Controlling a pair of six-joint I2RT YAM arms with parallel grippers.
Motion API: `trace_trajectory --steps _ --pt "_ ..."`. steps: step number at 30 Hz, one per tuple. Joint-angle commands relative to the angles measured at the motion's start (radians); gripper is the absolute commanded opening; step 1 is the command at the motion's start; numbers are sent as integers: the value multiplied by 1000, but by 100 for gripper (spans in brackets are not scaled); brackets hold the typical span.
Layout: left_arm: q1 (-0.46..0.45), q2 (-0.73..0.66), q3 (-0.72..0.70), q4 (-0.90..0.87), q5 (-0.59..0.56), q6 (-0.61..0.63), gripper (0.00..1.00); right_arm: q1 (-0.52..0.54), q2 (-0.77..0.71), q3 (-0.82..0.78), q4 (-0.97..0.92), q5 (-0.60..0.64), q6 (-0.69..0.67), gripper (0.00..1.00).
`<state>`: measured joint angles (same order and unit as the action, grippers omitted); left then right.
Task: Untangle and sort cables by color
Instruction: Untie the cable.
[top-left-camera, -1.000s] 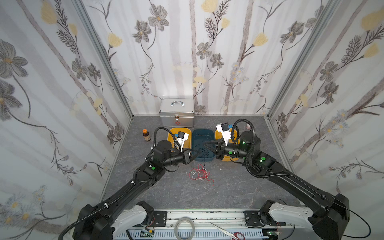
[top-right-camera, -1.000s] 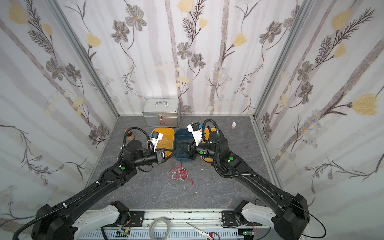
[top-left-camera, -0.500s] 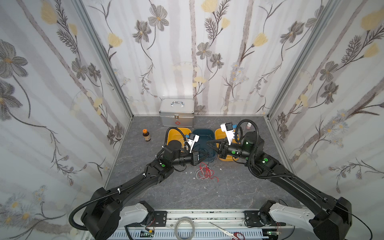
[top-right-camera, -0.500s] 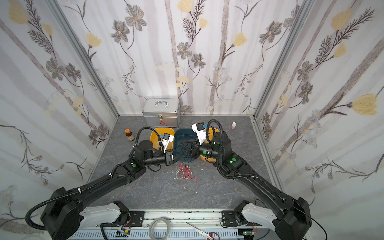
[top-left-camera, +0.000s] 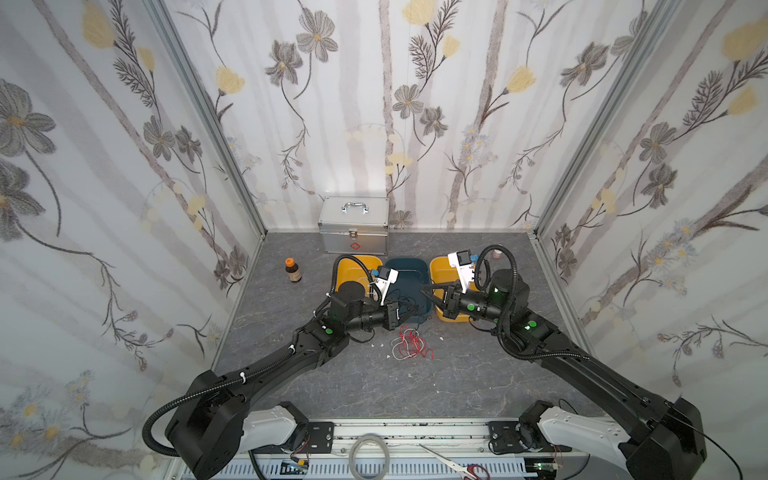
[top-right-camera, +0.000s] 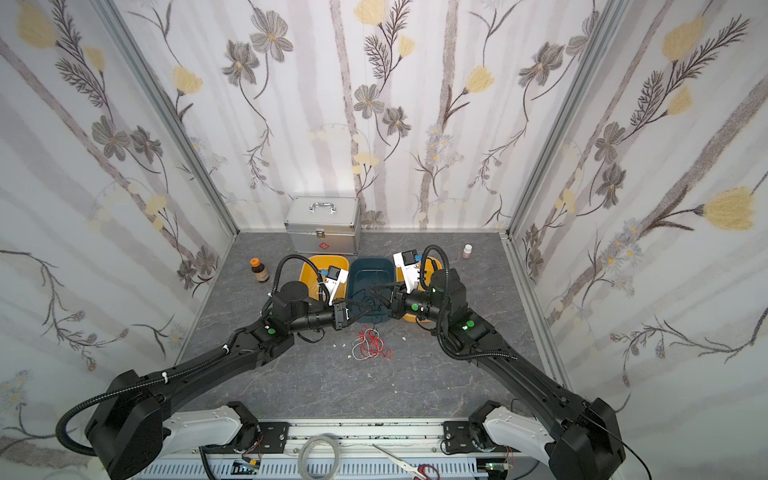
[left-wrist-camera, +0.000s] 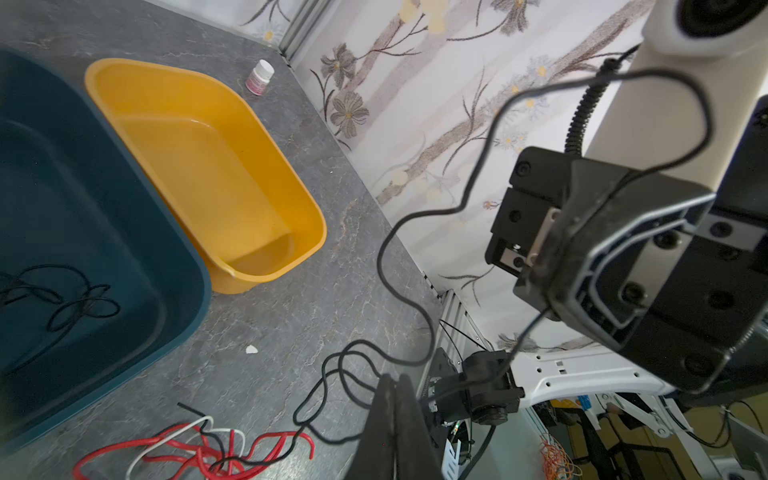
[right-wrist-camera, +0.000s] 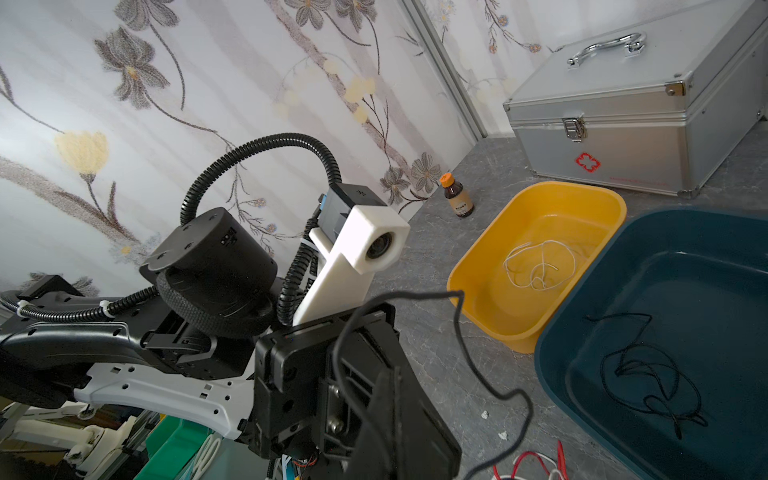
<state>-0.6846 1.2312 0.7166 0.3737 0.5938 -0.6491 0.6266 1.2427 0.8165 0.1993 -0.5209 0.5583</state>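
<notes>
A thin black cable (left-wrist-camera: 415, 212) hangs in loops between my two grippers, over the near end of the dark blue tub (top-left-camera: 409, 266). My left gripper (left-wrist-camera: 392, 378) (top-left-camera: 414, 309) is shut on one part of it, and my right gripper (right-wrist-camera: 390, 374) (top-left-camera: 424, 286) is shut on another. One strand trails down into the red and white cables (top-left-camera: 409, 343) (left-wrist-camera: 199, 444) tangled on the floor in front of the tub. More black cables (right-wrist-camera: 648, 374) lie inside the blue tub. A white cable (right-wrist-camera: 536, 266) lies in the left yellow tub (top-left-camera: 353, 264).
The right yellow tub (left-wrist-camera: 208, 166) holds nothing. A metal case (top-left-camera: 353, 232) stands at the back wall. A brown bottle (top-left-camera: 293, 270) stands left of the tubs, a small white bottle (top-right-camera: 467, 250) at the back right. A tape ring (top-left-camera: 369, 455) and scissors (top-left-camera: 453, 465) lie on the front rail.
My left arm has moved a little to the right, its gripper still over the blue tub close to the right gripper. The right gripper has also moved a little to the right. Both stay shut.
</notes>
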Motion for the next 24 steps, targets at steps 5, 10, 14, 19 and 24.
trace_trajectory --steps 5,10,14,19,24 --pt "0 78 71 -63 -122 58 0 -8 -70 -128 16 24 70 4" --pt "-2 244 200 -25 -11 48 0 -7 -170 -245 30 3 126 5" --pt "-30 392 286 44 95 20 0 -4 -241 -344 35 41 180 5" --pt "-89 543 384 68 150 -7 0 -5 -327 -430 -10 146 220 5" --pt "-116 650 424 114 207 -58 0 -17 -405 -468 -78 297 241 5"
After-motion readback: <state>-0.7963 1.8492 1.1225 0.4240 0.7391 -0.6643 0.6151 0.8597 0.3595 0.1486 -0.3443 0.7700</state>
